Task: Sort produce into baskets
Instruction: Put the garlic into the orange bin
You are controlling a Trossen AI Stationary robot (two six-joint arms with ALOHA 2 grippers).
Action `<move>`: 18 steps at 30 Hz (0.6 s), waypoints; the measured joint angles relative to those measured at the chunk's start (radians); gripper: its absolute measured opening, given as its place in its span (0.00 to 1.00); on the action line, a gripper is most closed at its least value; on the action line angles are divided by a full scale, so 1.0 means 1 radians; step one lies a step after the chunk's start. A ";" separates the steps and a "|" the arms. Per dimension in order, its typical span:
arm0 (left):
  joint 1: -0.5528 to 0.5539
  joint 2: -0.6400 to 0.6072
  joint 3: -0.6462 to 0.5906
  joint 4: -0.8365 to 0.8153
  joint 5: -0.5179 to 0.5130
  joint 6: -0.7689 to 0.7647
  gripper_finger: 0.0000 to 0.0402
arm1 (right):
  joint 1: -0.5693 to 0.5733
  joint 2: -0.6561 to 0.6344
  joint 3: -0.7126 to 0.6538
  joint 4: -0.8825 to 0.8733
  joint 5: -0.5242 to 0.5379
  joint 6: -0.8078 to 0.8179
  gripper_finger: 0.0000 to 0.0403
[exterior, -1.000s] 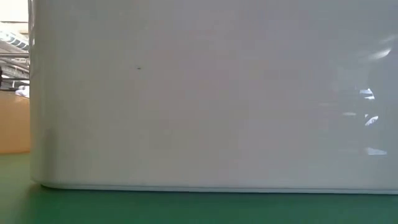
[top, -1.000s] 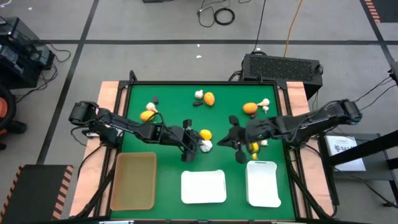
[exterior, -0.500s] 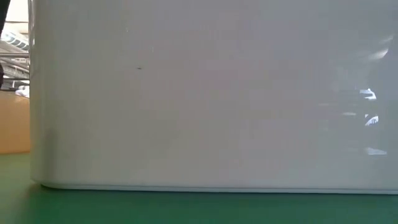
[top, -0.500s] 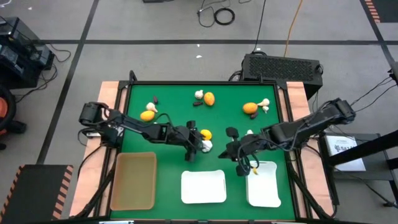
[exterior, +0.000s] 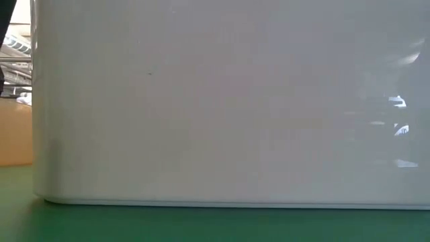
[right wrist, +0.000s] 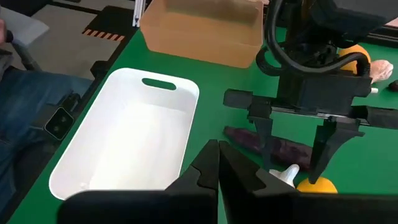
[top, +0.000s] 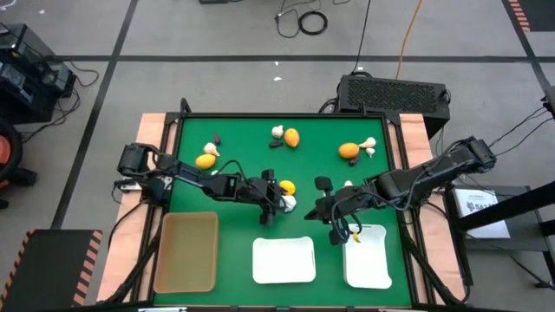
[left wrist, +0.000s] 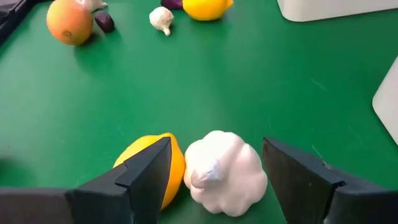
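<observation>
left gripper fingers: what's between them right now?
In the left wrist view, the white garlic bulb sits between the open left gripper's fingers, untouched. A yellow citrus fruit lies against one finger, beside the bulb.

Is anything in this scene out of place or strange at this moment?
Nothing looks spilled or damaged. One thing is odd: the wall of a white basket stands right in front of the low camera and fills nearly its whole view. Only a corner of the tan basket shows beside it.

Lab: floor cables, taped concrete
</observation>
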 joint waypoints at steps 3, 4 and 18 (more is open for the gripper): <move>0.002 0.000 0.000 -0.011 -0.008 -0.026 0.64 | -0.008 0.000 0.000 0.000 -0.002 -0.021 0.00; 0.002 0.000 0.000 -0.018 -0.009 -0.040 0.64 | -0.012 0.000 0.000 0.000 -0.003 -0.030 0.00; 0.006 0.000 0.000 -0.038 -0.019 -0.104 0.51 | -0.091 0.000 0.000 0.004 -0.005 -0.093 0.00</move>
